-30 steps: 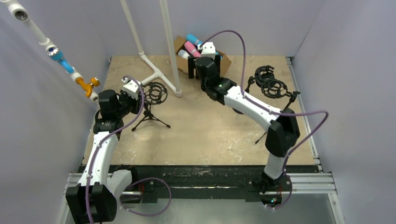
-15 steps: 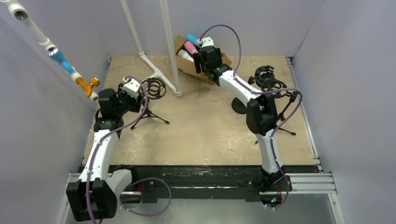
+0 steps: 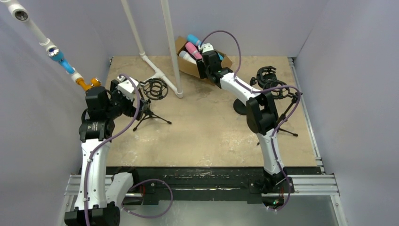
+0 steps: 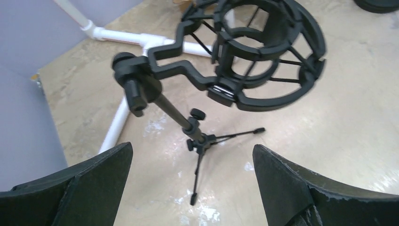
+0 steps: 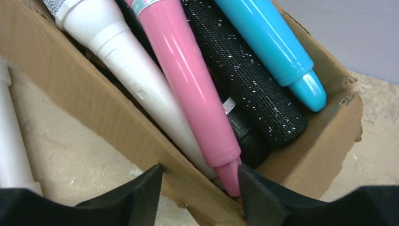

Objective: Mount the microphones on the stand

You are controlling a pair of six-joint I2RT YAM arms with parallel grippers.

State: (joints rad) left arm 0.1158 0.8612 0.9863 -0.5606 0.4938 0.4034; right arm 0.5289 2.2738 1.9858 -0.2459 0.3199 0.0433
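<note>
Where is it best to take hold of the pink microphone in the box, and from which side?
Grip the pink microphone likely by its lower handle, near the tail, from above: it lies on top, pressed between the white microphone and black glitter microphone, and its sides come free only toward the tail.

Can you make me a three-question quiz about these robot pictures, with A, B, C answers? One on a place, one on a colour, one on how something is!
1. Where are the microphones? A) on a shelf B) in the cardboard box C) on the floor
2. What colour lies between the white one and the black glittery one? A) green B) yellow C) pink
3. The ring mount on the left tripod stand is: A) empty B) holding a microphone C) snapped

B, they are packed in it; C, the pink one sits there; A, nothing is inside its rings.
</note>
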